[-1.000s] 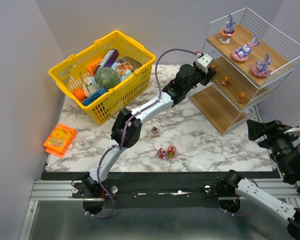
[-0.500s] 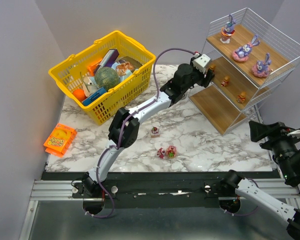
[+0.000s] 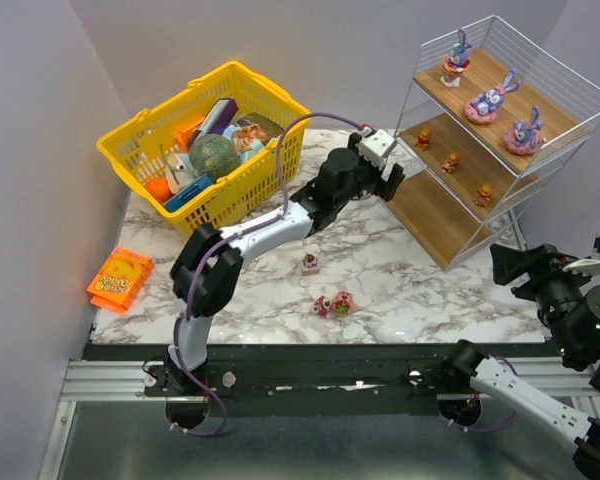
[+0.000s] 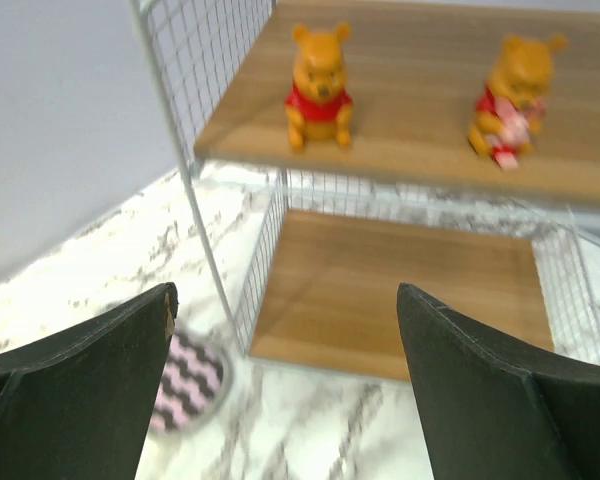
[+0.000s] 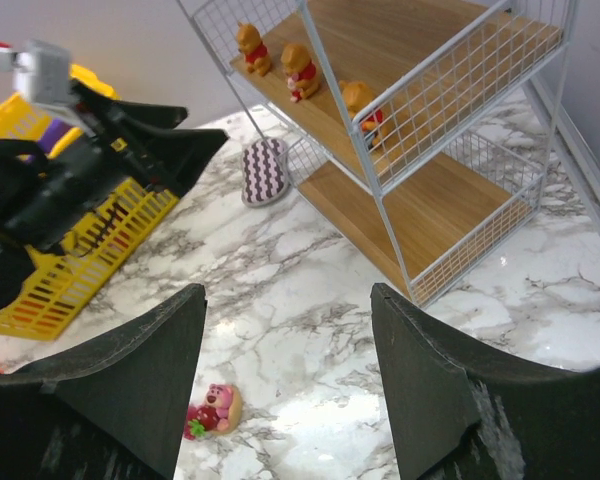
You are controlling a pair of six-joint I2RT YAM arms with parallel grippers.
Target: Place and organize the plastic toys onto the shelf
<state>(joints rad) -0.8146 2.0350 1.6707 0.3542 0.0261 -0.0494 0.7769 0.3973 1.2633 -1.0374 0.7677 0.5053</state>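
The shelf (image 3: 557, 98) stands at the back right, with three purple bunnies (image 3: 487, 100) on its top board. Three orange bears (image 3: 450, 160) stand on the middle board; two of them (image 4: 318, 85) show in the left wrist view. The bottom board (image 4: 400, 290) is bare. My left gripper (image 3: 392, 183) hangs open and empty just left of the shelf (image 4: 220, 150). Three pink toys lie on the marble: one (image 3: 310, 263) alone, a pair (image 3: 333, 303) nearer me. My right gripper (image 5: 288, 300) is open and empty above the table, a pink toy (image 5: 212, 409) below its left finger.
A yellow basket (image 3: 205, 150) full of odds stands at the back left. An orange packet (image 3: 120, 282) lies at the table's left edge. A purple zigzag pad (image 4: 190, 385) sits on the marble by the shelf's near left leg. The shelf has wire sides.
My left gripper has opened, leaving an orange bear on the left end of the middle board, and has drawn back left and down from the shelf. The right arm barely moved.
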